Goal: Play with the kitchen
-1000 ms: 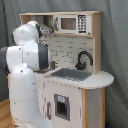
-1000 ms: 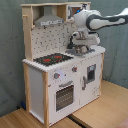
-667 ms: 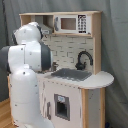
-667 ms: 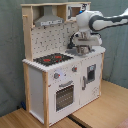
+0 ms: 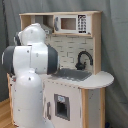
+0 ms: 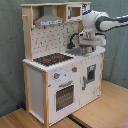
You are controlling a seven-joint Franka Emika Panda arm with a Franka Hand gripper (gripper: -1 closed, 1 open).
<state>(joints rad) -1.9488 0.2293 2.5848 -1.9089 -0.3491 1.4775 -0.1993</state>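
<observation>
In the first exterior view the white arm (image 5: 30, 75) fills the foreground and blocks the hob side of the kitchen (image 5: 82, 80). In the second exterior view the gripper (image 6: 86, 48) hangs over the grey sink (image 6: 79, 51) just beside the black faucet (image 6: 75, 39); can't tell how wide the jaws are. The kitchen stands upright on the wooden floor (image 6: 100, 107), oven door (image 6: 64, 95) facing the camera, with the hood (image 6: 49, 20) and microwave (image 6: 75, 11) up top at the back.

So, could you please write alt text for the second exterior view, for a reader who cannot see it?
A white robot arm reaches in from the second exterior view's right and hangs over the grey sink of a pale wood and white toy kitchen. A red-ringed hob sits beside the sink, above an oven door.
</observation>
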